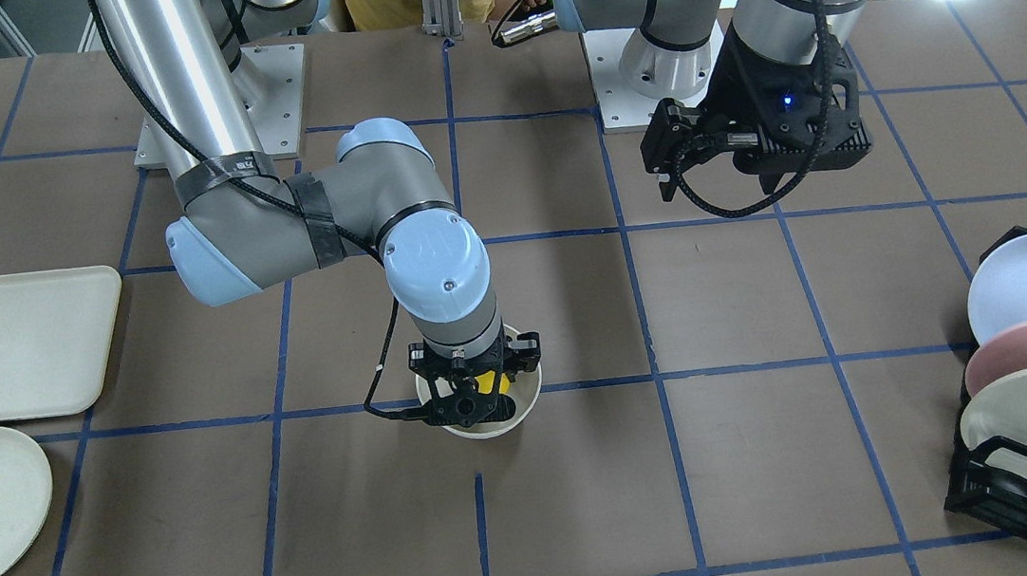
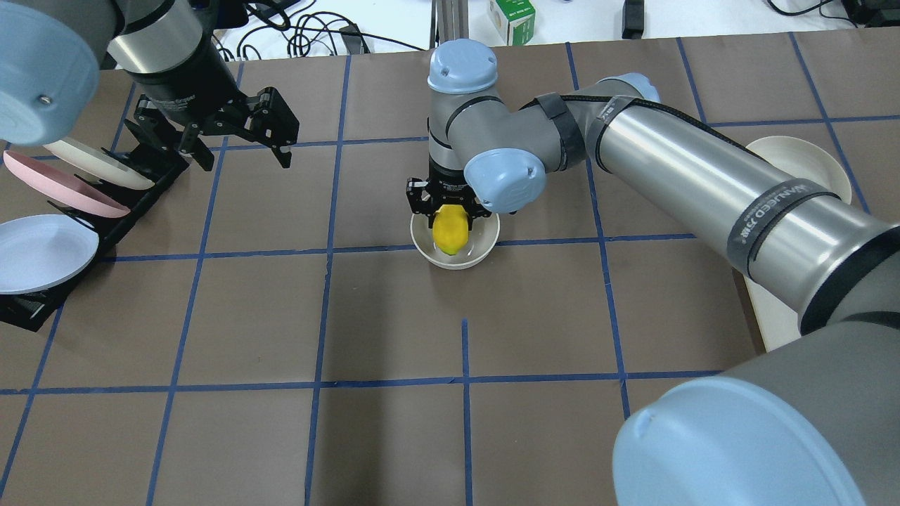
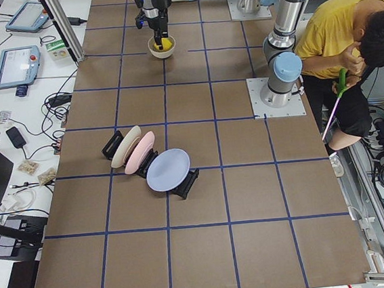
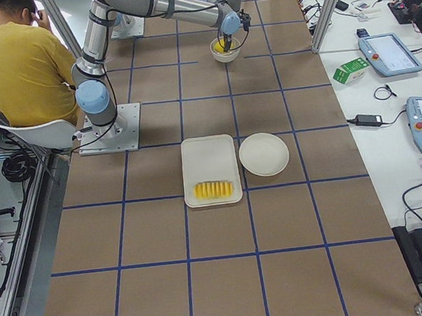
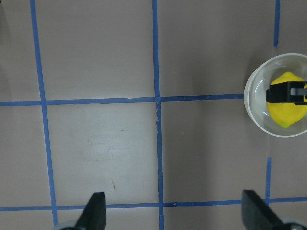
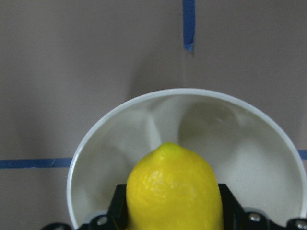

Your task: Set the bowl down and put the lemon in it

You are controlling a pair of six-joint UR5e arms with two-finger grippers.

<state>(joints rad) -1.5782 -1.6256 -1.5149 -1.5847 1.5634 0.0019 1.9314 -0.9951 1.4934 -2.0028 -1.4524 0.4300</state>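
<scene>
My right claw (image 2: 451, 213) is clamped around the lemon (image 6: 173, 187), holding it inside the off-white bowl (image 2: 458, 261) on the table (image 2: 246, 316). I cannot tell whether it touches bottom. My left claw (image 5: 175, 213) hangs spread wide, empty.

We find white lettering on the black band (image 2: 770, 209) around the silver tube (image 2: 668, 158) of the right arm. It seems to begin "WAN" and end in digits, but we cannot read it surely. Small white print on the left arm's black wrist collar (image 2: 184, 105) and on the green carton (image 2: 511, 20) at the far side is illegible.
</scene>
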